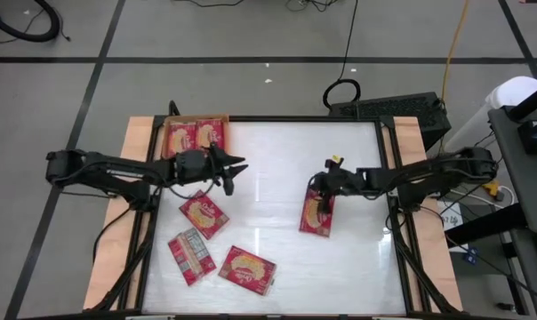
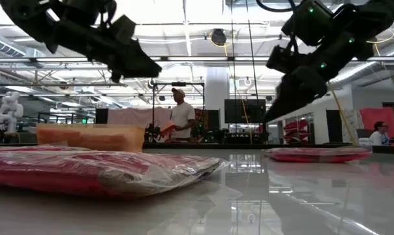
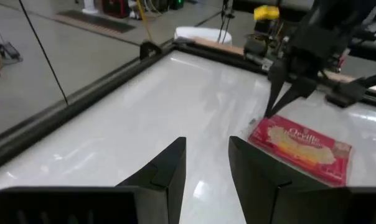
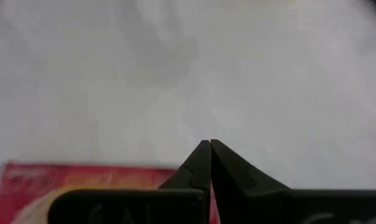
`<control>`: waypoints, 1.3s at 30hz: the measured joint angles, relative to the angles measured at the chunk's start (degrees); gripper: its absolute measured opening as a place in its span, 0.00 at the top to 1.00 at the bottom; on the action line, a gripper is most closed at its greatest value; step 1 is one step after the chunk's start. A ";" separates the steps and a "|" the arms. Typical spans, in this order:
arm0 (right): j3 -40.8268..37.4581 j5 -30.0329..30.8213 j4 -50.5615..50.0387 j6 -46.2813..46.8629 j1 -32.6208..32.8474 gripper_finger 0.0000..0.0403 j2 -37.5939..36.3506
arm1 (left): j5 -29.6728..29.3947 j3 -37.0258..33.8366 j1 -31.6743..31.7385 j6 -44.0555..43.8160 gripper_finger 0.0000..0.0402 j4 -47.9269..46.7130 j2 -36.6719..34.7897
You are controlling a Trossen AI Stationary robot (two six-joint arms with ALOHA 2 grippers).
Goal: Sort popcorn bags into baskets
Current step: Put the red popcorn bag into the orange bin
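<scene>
Four red popcorn bags lie flat on the white table: one right of the middle [image 1: 317,213], and three at the near left [image 1: 204,214], [image 1: 191,256], [image 1: 247,269]. The orange basket [image 1: 197,120] at the far left holds two more bags side by side [image 1: 196,136]. My right gripper [image 1: 315,188] is shut, slants down and hangs just above the far end of the right-hand bag [image 3: 300,146], touching nothing. My left gripper [image 3: 206,155] is open and empty; it hovers near the basket and points toward the table's right.
Light wooden boards [image 1: 133,160] [image 1: 412,142] flank the white table, and a black frame runs round its edge. The table's middle and far right are bare. In the low view a person [image 2: 181,117] stands in the room beyond the table.
</scene>
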 joint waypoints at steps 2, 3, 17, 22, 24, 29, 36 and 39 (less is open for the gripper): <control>0.00 -1.82 -4.80 3.96 -0.82 1.00 -2.19 | 0.02 0.00 -0.17 -0.76 0.70 3.20 3.26; 0.00 -2.54 -7.14 5.86 -1.10 0.99 -3.21 | 0.04 0.00 -0.17 -0.78 0.70 4.33 4.72; -4.96 -4.38 -17.06 14.72 -1.08 0.52 -6.97 | 3.52 1.11 -0.29 0.67 0.70 18.62 14.75; -9.84 -4.21 -8.97 12.83 -1.36 0.55 -6.50 | 3.54 1.11 0.09 0.99 0.70 18.65 14.75; -11.34 -3.52 -5.36 12.35 -1.42 0.65 -5.98 | 3.56 1.11 0.37 1.18 0.70 18.70 14.75; -13.83 -2.47 0.71 11.53 -1.44 0.96 -5.95 | 2.21 1.11 1.21 0.93 0.70 19.22 14.75; -14.03 1.79 11.98 6.11 -1.44 0.99 -5.92 | -0.60 1.11 1.31 -1.83 0.68 21.88 15.35; -14.03 1.79 16.88 3.46 -1.44 1.00 -5.93 | 0.93 1.11 1.29 -4.02 0.64 21.66 16.58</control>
